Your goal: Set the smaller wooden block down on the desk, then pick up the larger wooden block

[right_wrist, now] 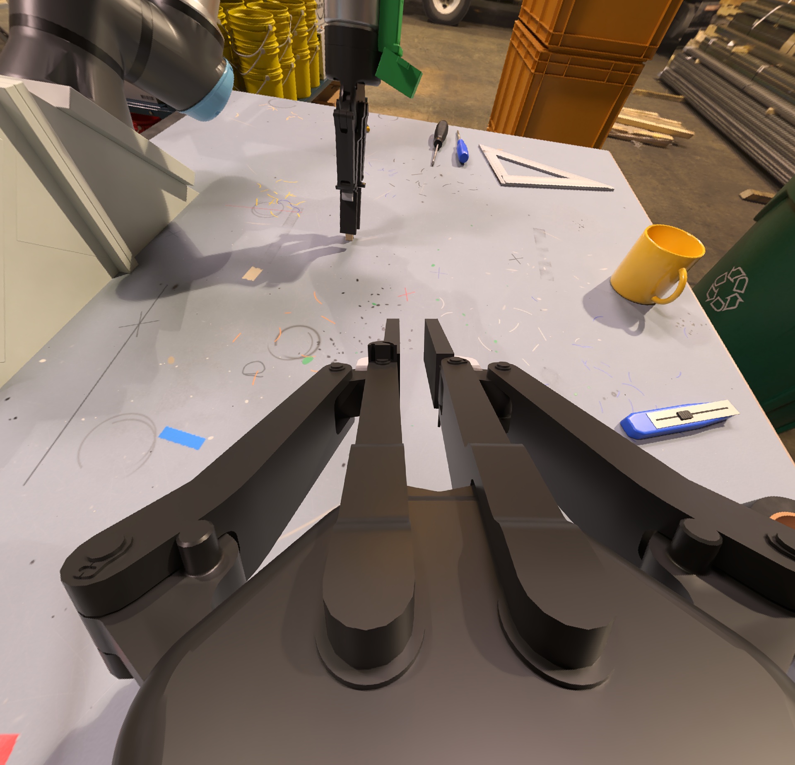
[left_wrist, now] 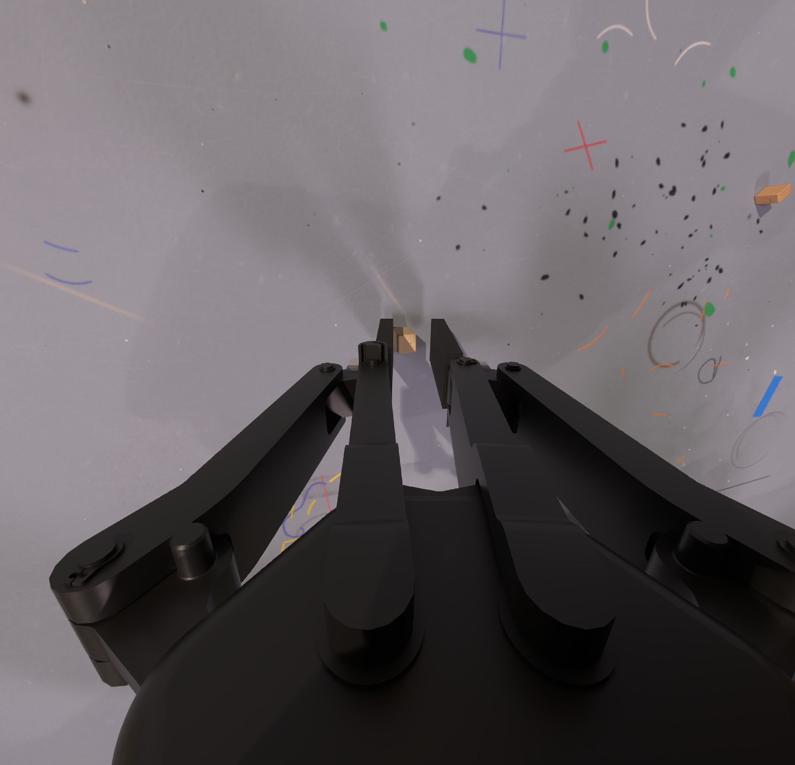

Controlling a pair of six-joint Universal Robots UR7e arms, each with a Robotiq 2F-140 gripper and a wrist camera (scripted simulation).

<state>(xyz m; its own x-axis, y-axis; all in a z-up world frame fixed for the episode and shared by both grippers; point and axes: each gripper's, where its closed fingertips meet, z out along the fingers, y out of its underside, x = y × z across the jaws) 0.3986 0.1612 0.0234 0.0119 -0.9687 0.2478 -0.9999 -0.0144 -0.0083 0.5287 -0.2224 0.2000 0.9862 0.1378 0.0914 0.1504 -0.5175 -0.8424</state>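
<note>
Wooden and pale, the smaller block (left_wrist: pixel 405 340) sits at the left gripper's (left_wrist: pixel 412 335) tips, against one finger with a gap to the other, right at the grey desk (left_wrist: pixel 215 163); the larger block (left_wrist: pixel 772 195) lies well apart, far right; the right gripper (right_wrist: pixel 411 331) hovers empty, jaws slightly parted.
</note>
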